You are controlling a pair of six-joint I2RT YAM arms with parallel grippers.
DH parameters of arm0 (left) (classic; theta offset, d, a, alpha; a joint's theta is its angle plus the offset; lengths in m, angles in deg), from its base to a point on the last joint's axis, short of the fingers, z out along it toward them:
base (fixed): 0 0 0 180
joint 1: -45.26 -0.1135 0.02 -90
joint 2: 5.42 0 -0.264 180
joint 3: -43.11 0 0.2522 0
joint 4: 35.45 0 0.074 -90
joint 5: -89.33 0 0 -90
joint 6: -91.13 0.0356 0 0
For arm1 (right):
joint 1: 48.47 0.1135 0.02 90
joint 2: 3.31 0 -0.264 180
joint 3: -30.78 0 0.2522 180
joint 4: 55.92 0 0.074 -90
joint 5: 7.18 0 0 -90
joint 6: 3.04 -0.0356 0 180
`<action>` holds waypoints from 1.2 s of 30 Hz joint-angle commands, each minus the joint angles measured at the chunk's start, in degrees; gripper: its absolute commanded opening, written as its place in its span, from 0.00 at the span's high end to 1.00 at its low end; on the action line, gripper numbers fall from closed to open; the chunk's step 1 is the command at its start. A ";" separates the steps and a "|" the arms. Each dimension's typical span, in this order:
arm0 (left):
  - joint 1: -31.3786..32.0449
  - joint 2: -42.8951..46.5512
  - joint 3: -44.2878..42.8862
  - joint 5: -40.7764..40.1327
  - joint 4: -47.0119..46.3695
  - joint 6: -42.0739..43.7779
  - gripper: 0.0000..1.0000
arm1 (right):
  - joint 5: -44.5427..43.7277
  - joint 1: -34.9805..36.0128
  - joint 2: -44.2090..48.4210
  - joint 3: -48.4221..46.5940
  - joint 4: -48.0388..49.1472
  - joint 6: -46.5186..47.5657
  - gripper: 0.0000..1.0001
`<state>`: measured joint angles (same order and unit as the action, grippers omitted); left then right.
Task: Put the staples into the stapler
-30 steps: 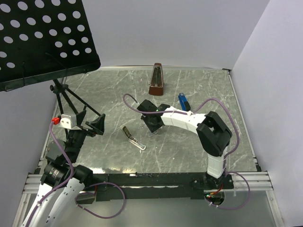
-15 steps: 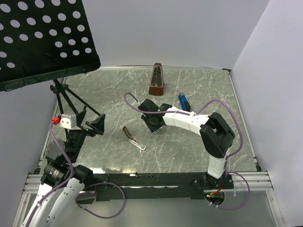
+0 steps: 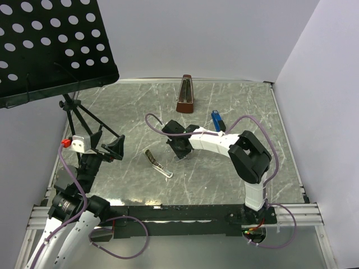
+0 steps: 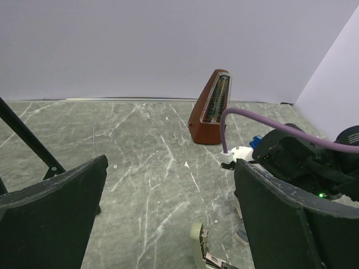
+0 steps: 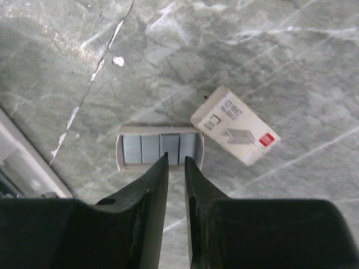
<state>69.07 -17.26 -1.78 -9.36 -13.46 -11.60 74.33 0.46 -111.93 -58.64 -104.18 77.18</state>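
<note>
My right tool (image 5: 176,159) nearly closed over the staples (image 5: 160,150) tray mid-bench, box sleeve (image 5: 243,133) just right, my left tool (image 4: 168,224) open

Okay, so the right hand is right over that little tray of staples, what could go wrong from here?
The right hand is nearly closed over the small whitish tray of grey staple strips, so it might pinch several strips or tip the tray. The flat white cardboard sleeve with red print touches the tray's corner and could get shoved.
</note>
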 commanded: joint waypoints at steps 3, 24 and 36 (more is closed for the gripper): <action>-0.26 0.06 0.37 0.95 -1.29 0.43 0.00 | 1.55 -1.46 -1.86 -0.37 1.63 -0.76 0.76; -0.26 0.06 0.46 1.13 -1.29 0.34 0.01 | 7.79 -4.63 -0.11 4.03 5.15 -2.00 0.81; -0.17 0.06 0.46 1.48 -1.46 0.34 0.01 | 9.62 -4.80 11.48 8.41 7.60 -3.40 0.85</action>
<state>69.07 -17.26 -1.76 -8.99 -13.46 -11.60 82.04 -4.04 -108.21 -52.52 -98.82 75.63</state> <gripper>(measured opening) 0.995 0.159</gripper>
